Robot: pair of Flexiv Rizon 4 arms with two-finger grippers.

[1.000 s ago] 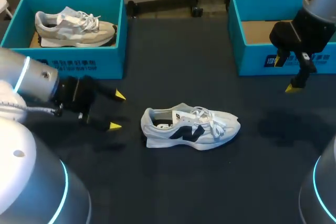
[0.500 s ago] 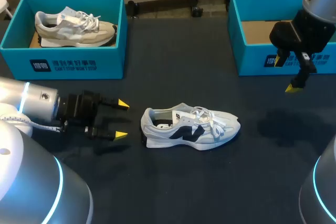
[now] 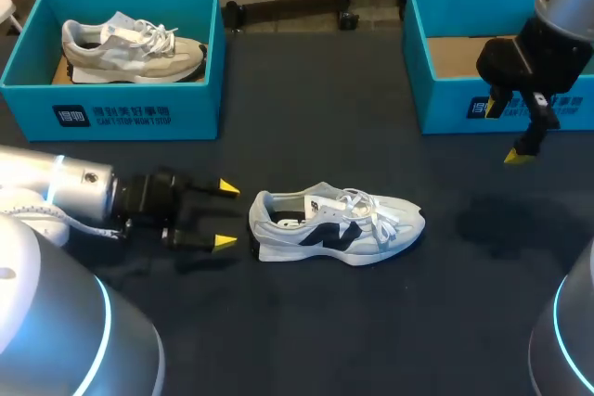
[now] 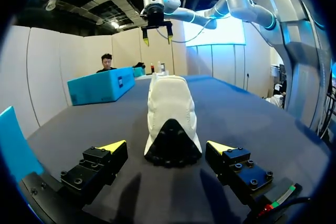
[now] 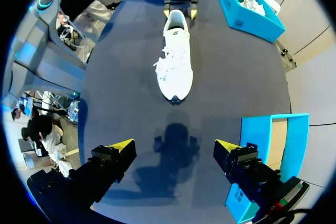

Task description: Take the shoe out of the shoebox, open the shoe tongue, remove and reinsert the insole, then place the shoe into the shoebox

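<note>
My left fingers (image 3: 210, 241) are wide open, empty; the white-and-black mesh sneaker (image 3: 336, 223) lies just ahead, heel toward their gap. My right fingers (image 5: 116, 157) hang open, empty, beside the edge of the teal shoebox (image 3: 455, 104).

Shoe (image 3: 336, 224) on table (image 3: 316, 127), left shoebox (image 3: 139, 116) and right shoebox (image 3: 445, 104) farther back

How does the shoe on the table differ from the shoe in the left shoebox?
Place: the table shoe lies on the dark table; the boxed shoe lies inside the left shoebox.
Colour: the table shoe is white with a dark side mark; the boxed shoe is beige and grey.
Company: the left gripper, jaws open, sits at the table shoe's heel; no gripper is near the boxed shoe.
Shared: both rest on their soles, white laces up.
</note>
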